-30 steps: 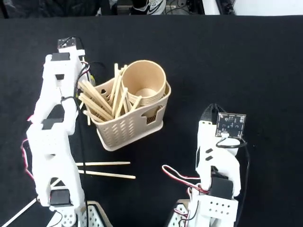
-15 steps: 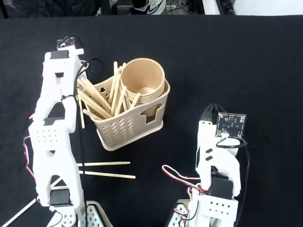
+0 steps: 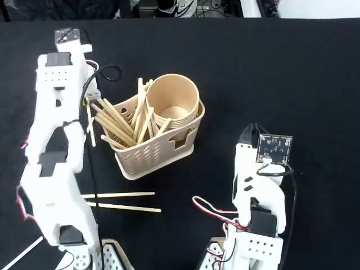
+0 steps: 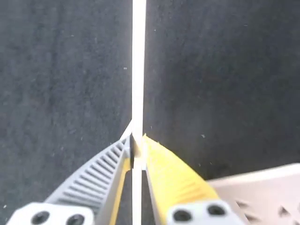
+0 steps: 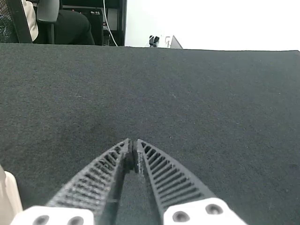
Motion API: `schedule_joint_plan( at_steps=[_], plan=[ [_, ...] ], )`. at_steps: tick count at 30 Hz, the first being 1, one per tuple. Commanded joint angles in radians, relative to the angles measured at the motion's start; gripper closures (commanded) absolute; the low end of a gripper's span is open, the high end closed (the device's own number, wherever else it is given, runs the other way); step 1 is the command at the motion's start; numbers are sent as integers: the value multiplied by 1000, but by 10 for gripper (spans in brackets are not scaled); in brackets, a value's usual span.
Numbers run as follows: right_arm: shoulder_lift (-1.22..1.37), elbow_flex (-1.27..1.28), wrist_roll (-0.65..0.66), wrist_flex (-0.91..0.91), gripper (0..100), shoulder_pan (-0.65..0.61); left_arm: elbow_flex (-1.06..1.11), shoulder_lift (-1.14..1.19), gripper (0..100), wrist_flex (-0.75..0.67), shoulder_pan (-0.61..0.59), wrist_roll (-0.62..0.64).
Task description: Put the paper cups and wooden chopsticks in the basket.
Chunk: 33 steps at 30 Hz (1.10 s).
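- The left gripper (image 4: 136,140), clenched on one wooden chopstick (image 3: 89,121), has risen and pulled away from the basket (image 3: 152,154); the stick hangs just outside it and likely goes farther left next.
- Two loose chopsticks (image 3: 121,201) wait in front of the basket.
- The right gripper (image 5: 133,146) is pinched shut, empty, unmoved.

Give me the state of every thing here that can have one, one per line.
left gripper: shut on the held chopstick
held chopstick: clamped between the jaws, beside the basket, not in it
right gripper: shut, empty
basket: upright, partly filled
paper cups: stacked upright in the basket
chopsticks in the basket: leaning, ends sticking out
two loose chopsticks: flat on the table, outside the basket
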Motion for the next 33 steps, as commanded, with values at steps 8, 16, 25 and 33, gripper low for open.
schedule_joint_plan(
  at_steps=[8, 16, 25, 33],
  plan=[
    [-47, -15, 9, -3, 985, 11, 731, -798, 971, -448, 13, 103],
    [-47, -15, 9, -3, 985, 11, 1395, -1556, 971, -1039, 13, 112],
    [-47, -15, 9, -3, 985, 11, 1630, -2225, 971, -1171, 10, 107],
    [-47, -15, 9, -5, 985, 11, 1363, -2197, 971, -862, 134, 112]
  ],
)
